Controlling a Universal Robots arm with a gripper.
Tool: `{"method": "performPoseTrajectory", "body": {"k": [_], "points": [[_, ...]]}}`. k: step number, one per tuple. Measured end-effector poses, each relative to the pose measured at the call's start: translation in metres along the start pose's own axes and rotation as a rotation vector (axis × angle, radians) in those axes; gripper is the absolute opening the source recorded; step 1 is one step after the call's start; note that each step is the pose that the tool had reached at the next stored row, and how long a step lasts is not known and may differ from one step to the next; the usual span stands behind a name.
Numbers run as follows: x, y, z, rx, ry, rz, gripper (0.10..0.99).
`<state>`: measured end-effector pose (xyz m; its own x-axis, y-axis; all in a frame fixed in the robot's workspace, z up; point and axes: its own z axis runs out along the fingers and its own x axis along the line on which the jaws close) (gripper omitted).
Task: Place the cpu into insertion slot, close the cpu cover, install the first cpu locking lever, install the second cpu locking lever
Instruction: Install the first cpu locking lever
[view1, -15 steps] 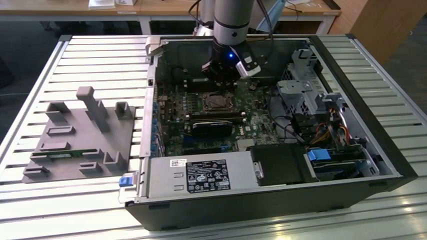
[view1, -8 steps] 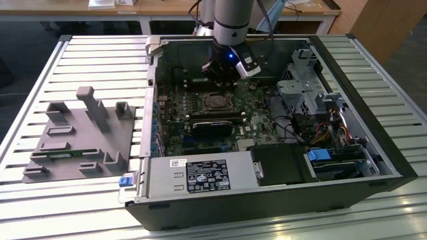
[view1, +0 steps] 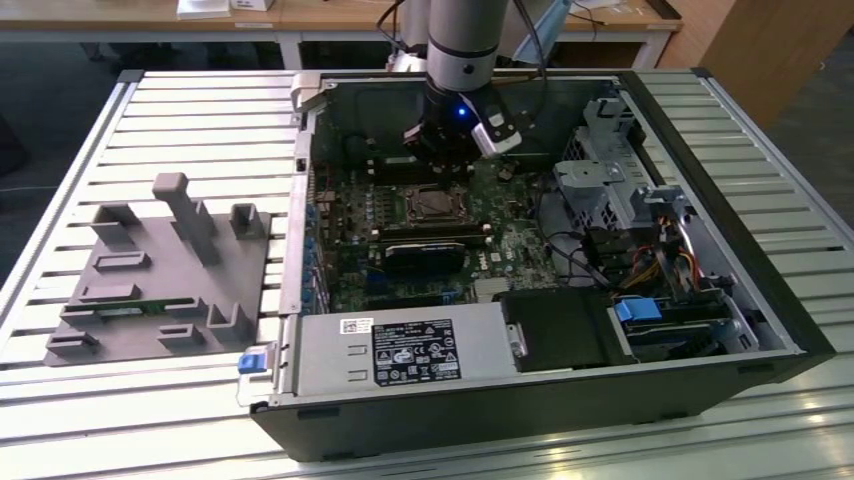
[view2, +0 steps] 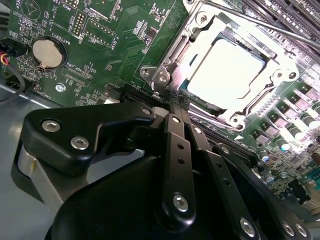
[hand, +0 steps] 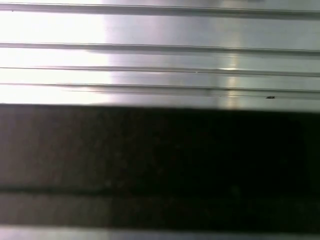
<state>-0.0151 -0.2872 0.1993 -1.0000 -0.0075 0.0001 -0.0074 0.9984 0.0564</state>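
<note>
Just beside the insertion slot (view2: 227, 75), where the cpu (view2: 225, 70) lay under the closed cpu cover (view2: 200, 37), the gripper (view2: 172, 107) hung with jaws together, so lever work seemingly needed precise hooking.

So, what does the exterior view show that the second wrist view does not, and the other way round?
Exterior view: the whole open computer case on a slatted table, a grey fixture beside it, and the arm above the board.
Second wrist view: the coin battery and the cpu cover lying closed over the cpu.
Both: the green circuit board and the gripper.
</note>
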Motion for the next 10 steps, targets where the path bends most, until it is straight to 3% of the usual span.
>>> {"method": "performPoseTrajectory", "body": {"k": [10], "points": [[0.0000, 0.0000, -0.0009, 0.003, 0.0004, 0.000, 0.106]]}}
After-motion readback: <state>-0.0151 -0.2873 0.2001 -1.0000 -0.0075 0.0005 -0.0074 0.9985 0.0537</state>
